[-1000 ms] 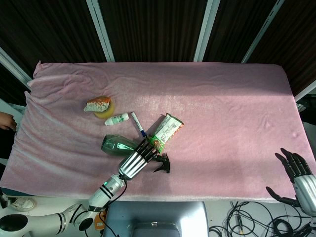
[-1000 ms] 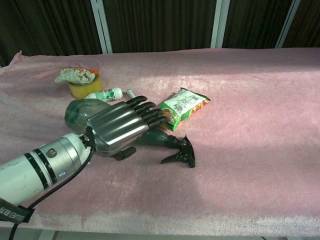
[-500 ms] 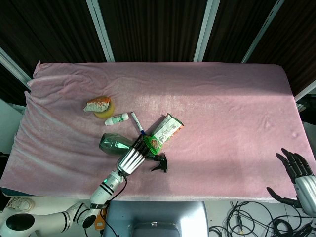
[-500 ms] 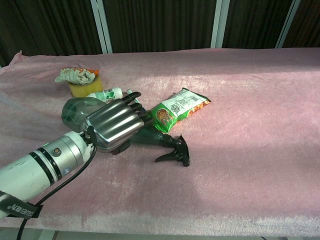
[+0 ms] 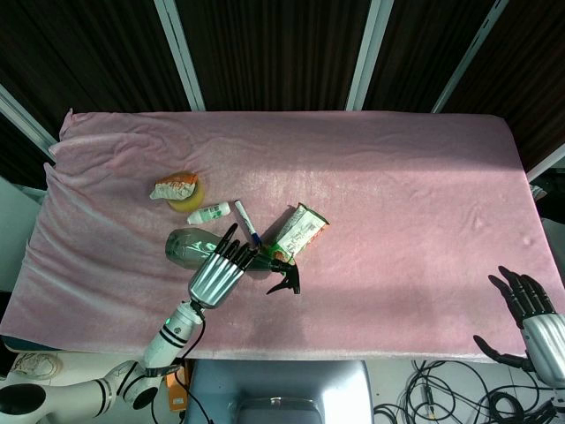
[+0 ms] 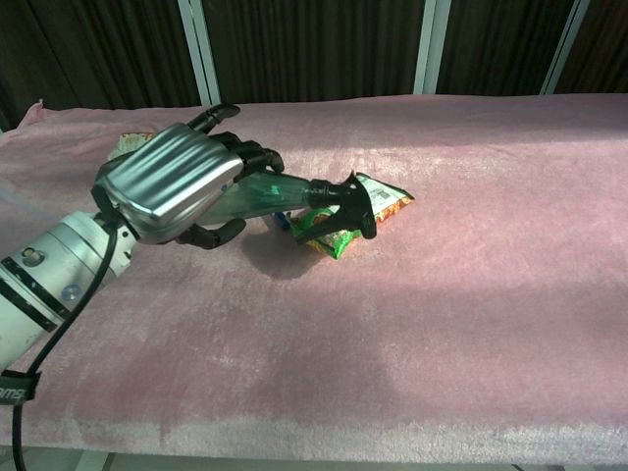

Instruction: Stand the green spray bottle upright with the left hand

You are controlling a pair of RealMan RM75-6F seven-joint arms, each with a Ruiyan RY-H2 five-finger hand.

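1. Green spray bottle (image 6: 270, 192) is off the pink cloth (image 5: 397, 194), held in the air by the left hand (image 6: 177, 184), lying nearly level with its black trigger head (image 6: 345, 204) pointing toward the robot's right.
2. Left hand's fingers (image 5: 231, 254) are wrapped around the bottle's body, clamped on it.
3. The bottle's nozzle end hangs just above a green snack packet (image 5: 297, 231).
4. Behind the bottle lie a blue-capped pen (image 5: 245, 221) and a small white bottle (image 5: 208, 213); further back, a crumpled wrapper (image 5: 173, 187) sits on a yellow sponge (image 5: 189, 201).
5. Right hand (image 5: 528, 305) is at the table's near right corner, holding nothing, fingers spread apart.
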